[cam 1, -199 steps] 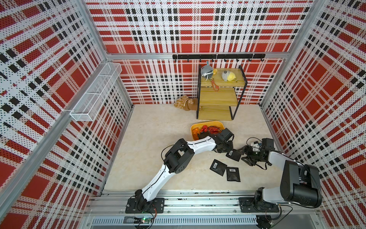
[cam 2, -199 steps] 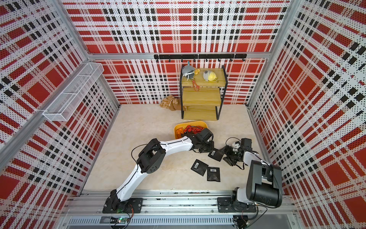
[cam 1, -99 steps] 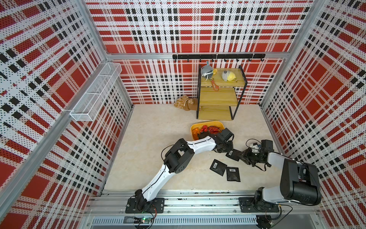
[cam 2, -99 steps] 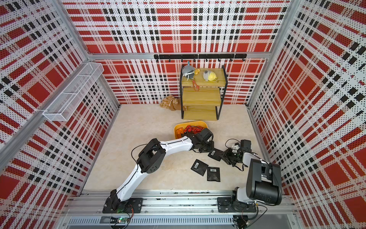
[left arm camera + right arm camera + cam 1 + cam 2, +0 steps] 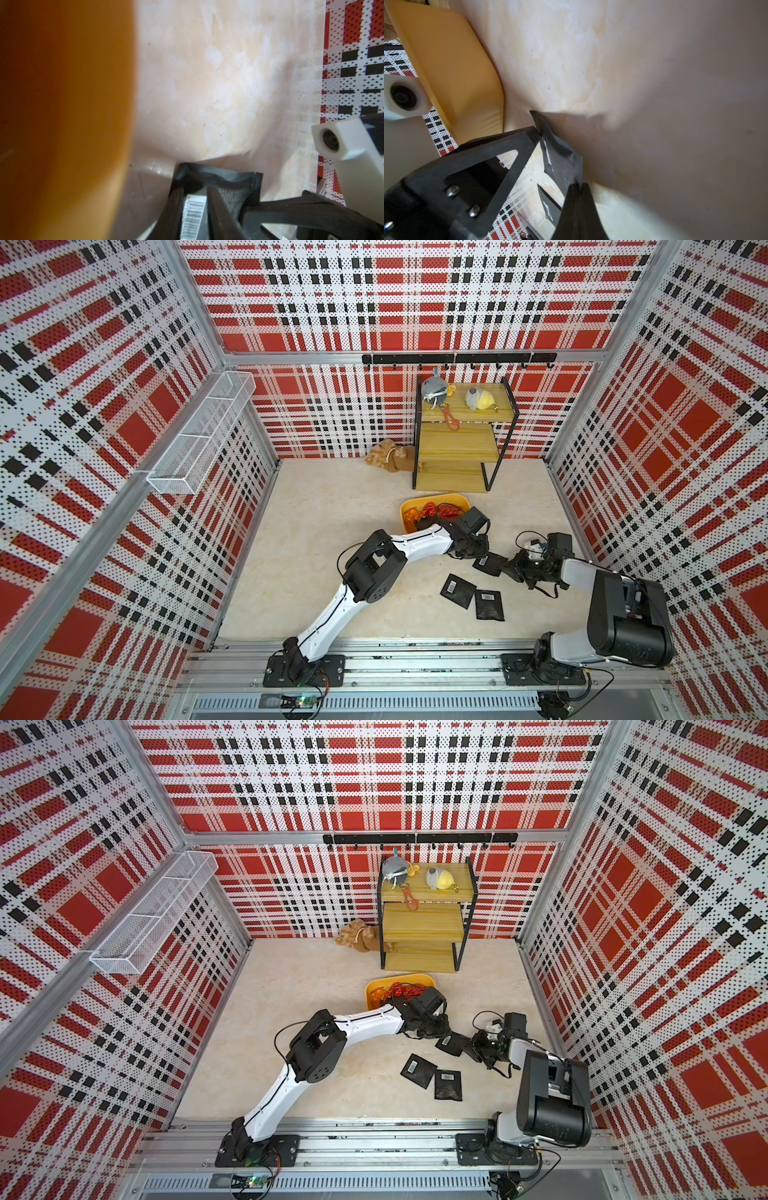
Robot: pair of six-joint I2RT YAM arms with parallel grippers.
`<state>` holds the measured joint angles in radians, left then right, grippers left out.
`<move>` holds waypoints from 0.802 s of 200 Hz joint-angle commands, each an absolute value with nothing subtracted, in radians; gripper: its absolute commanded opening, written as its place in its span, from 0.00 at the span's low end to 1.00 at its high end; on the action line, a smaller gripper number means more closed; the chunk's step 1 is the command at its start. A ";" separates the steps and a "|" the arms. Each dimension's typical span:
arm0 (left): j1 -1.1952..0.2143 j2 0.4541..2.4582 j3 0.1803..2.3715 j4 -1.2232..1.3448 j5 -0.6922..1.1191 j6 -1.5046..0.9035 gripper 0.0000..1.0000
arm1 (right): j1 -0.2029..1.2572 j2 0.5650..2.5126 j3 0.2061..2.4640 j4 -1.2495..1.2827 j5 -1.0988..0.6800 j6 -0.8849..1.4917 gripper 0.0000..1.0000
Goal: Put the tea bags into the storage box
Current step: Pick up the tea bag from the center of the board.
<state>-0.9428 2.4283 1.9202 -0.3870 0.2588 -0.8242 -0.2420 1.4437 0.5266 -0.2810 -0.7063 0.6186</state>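
Observation:
The yellow storage box (image 5: pixel 415 502) (image 5: pixel 380 982) holds red and orange foil tea bags (image 5: pixel 432 512); its wall shows in the wrist views (image 5: pixel 62 104) (image 5: pixel 452 62). A black sachet with a barcode label (image 5: pixel 492 563) (image 5: pixel 452 1043) (image 5: pixel 228 178) (image 5: pixel 560 158) hangs between both grippers, right of the box. My right gripper (image 5: pixel 509 568) (image 5: pixel 473 1048) (image 5: pixel 577 187) is shut on its edge. My left gripper (image 5: pixel 478 553) (image 5: pixel 440 1031) (image 5: pixel 195 191) stands slightly open, its fingers either side of the label. Two more black sachets (image 5: pixel 457 591) (image 5: pixel 489 605) lie on the floor nearer the front.
A wooden tiered shelf (image 5: pixel 457 439) stands behind the box with a grey plush (image 5: pixel 434 388) and a yellow plush (image 5: pixel 478 398) on top. A brown plush (image 5: pixel 390 456) lies beside it. A white wire basket (image 5: pixel 199 439) hangs on the left wall.
My right gripper has shut on the edge of the black sachet. My left gripper's jaws have parted from the same sachet. The left arm has barely shifted.

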 commanded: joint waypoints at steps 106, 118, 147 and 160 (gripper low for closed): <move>-0.946 2.133 1.865 -0.363 0.161 -0.833 0.77 | -0.235 1.258 0.688 -0.475 -0.679 0.578 0.00; -0.942 2.085 1.815 -0.350 0.142 -0.838 0.77 | -0.235 1.229 0.714 -0.501 -0.678 0.581 0.00; -0.927 1.966 1.676 -0.326 0.095 -0.852 0.78 | -0.222 1.163 0.774 -0.531 -0.694 0.615 0.00; -0.919 1.911 1.604 -0.305 0.079 -0.864 0.78 | -0.206 1.145 0.808 -0.541 -0.696 0.634 0.00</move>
<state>-0.9356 1.9842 1.7149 -0.3328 0.1394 -0.8448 -0.2348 1.1904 0.7502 -0.4969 -0.6891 0.6044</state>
